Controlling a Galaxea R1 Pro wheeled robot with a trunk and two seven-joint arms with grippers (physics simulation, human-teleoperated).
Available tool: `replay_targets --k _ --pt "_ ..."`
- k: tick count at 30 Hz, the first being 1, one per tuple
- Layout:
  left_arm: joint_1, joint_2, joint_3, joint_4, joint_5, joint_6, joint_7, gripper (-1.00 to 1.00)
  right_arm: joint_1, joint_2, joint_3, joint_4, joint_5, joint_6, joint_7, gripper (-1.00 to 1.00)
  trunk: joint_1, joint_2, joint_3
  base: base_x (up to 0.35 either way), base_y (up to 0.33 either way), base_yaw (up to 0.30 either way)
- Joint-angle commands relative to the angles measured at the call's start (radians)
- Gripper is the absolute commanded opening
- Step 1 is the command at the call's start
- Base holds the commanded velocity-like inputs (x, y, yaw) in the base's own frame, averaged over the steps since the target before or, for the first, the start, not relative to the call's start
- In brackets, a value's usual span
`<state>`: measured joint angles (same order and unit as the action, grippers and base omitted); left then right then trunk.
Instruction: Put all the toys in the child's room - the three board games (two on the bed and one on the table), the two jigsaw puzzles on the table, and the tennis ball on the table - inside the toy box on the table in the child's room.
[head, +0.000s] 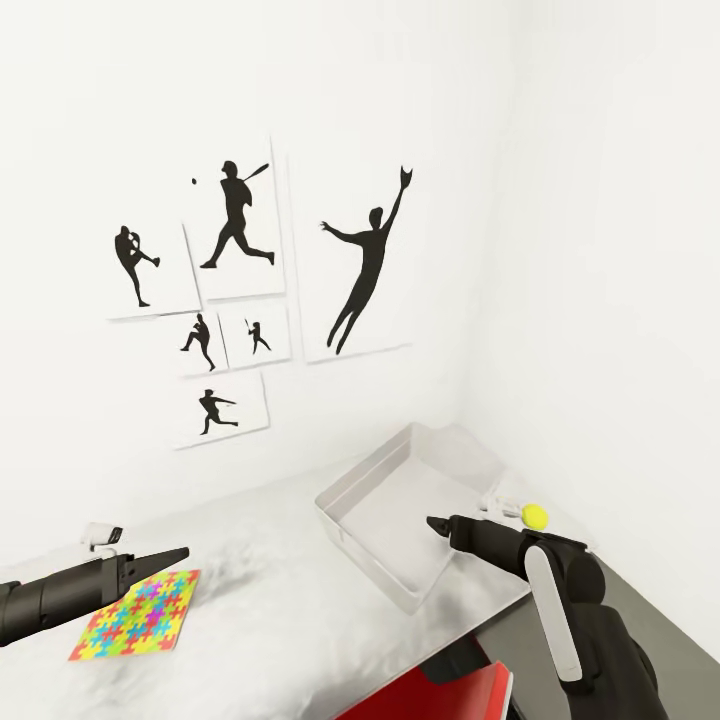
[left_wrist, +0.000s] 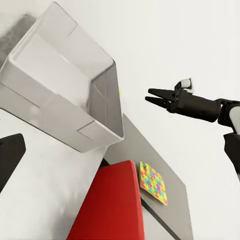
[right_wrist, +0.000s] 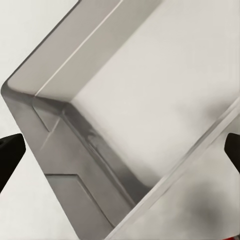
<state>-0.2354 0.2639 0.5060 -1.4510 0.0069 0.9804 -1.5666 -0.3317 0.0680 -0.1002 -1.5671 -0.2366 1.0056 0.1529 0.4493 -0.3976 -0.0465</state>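
The left hand (head: 170, 556) hovers just above the table (head: 270, 600), its dark fingers wide apart and holding nothing, beside a jigsaw puzzle (head: 138, 613) lying flat near the table's front edge, probably the next thing to collect. Further right sits the toy box (head: 372, 545), empty inside and angled toward the corner. The right hand (head: 434, 523) hangs over the box's near rim, fingers apart in its wrist view, empty. The tennis ball (head: 536, 516) rests just behind the box.
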Motion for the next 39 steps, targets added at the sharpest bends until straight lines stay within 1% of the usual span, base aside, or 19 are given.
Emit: replay_targets --k 1,18,28,39 --pt "-0.001 0.0 0.0 0.0 -0.001 0.011 -0.004 1.0 -0.001 0.001 -0.003 -0.001 0.004 0.005 0.007 1.0 0.001 -0.002 -0.002 0.005 0.0 0.0" --pt "-0.001 0.0 -0.001 0.0 -0.001 0.011 -0.004 1.0 -0.001 0.001 -0.001 0.0 0.004 0.004 0.007 1.0 0.001 -0.002 -0.002 0.001 -0.001 0.0" --pt "-0.001 0.0 0.0 0.0 -0.001 0.011 -0.004 1.0 -0.001 0.001 -0.001 0.0 0.004 0.004 0.007 1.0 0.001 -0.002 -0.002 0.0 -0.094 0.0" --pt "-0.001 0.0 0.0 0.0 -0.001 0.011 -0.004 1.0 -0.001 0.001 -0.002 0.0 0.004 0.004 0.007 1.0 0.001 -0.002 -0.002 0.0 -0.022 0.004"
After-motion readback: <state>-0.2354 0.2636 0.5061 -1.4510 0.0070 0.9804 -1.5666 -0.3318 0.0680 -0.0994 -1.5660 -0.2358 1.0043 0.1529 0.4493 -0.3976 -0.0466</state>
